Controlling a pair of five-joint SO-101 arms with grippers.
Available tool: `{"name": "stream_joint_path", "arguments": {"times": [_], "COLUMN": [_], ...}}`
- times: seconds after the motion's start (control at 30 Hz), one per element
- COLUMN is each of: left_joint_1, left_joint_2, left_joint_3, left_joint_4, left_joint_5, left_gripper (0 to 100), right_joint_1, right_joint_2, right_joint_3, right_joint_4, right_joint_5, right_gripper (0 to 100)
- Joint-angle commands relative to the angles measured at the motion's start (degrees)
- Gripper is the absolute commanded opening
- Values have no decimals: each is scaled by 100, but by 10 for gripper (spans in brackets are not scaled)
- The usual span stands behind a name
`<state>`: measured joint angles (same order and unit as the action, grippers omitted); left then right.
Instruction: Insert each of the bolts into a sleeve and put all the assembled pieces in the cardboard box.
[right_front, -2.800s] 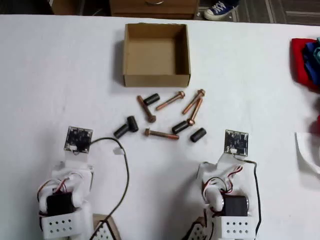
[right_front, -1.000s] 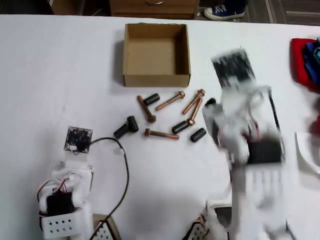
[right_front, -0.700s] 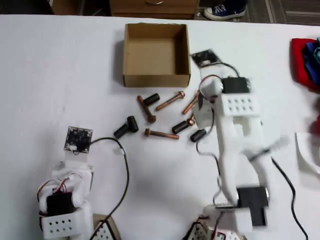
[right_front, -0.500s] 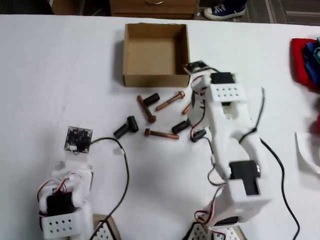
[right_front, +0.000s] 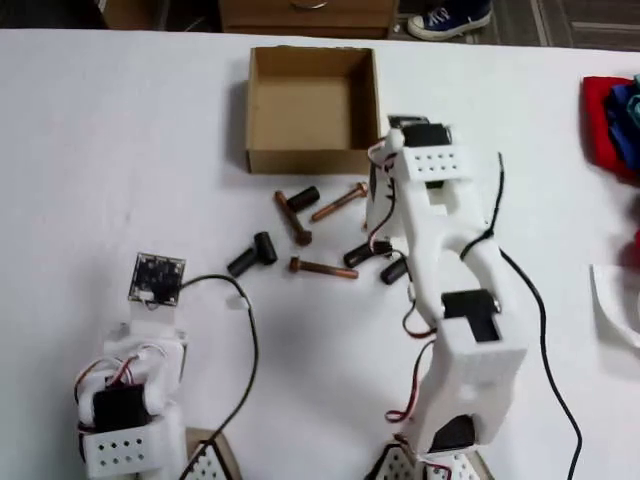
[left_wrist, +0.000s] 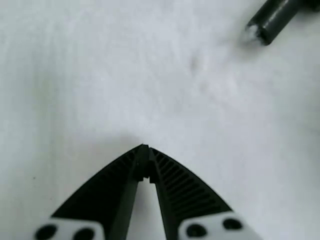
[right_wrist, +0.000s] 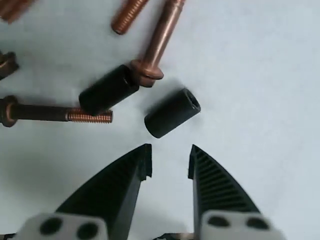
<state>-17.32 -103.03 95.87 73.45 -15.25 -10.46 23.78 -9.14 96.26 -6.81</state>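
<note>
Right gripper hung over the parts pile, jaws partly apart with a medium gap, nothing in them. Loose sleeve lay flat on the desk just ahead of the fingertips, touching nothing. I read that as the pick: it had free desk on both flanks, so the fingers could drop either side without nudging a neighbour. It lay skewed to the jaw line though, so my guess was a wrist turn would be wanted before descending. Second sleeve sat a bit further ahead, its end touching the head of a flanged bolt. Poor first pick, it'd drag the bolt. Threaded bolt lay beside that sleeve, thread end pointing towards the loose one, a likely mate once a sleeve was held. No bolt was in any sleeve yet, so first step by my reckoning. Cardboard box stood beyond the pile from this gripper, open side up, no parts in it. Left gripper sat folded close to its base, tips pressed together on nothing, low over the desk. Far sleeve lay well ahead of it, off to one side. Sensible spot: out of the way of the right arm until the insert needed a second gripper.
</note>
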Motion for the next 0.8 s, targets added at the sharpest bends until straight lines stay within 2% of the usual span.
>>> {"name": "stream_joint_path", "arguments": {"times": [0.0,0.1,0.33,0.63,0.7,0.77], "left_joint_1": [-44,-44,-44,-44,-44,-44], "left_joint_2": [-149,-149,-149,-149,-149,-149], "left_joint_3": [110,110,110,110,110,110], "left_joint_4": [18,18,18,18,18,18], "left_joint_5": [-26,-26,-26,-26,-26,-26], "left_gripper": [27,27,27,27,27,27], "right_joint_1": [-48,31,400,382,374,365], "right_joint_2": [409,831,1692,2422,2554,2668], "right_joint_3": [-220,-229,-1011,-1943,-2119,-2321], "right_joint_4": [66,40,57,330,347,347], "right_joint_5": [-70,-97,-1169,-1134,-853,-220], "right_gripper": [123,123,123,123,122,122]}}
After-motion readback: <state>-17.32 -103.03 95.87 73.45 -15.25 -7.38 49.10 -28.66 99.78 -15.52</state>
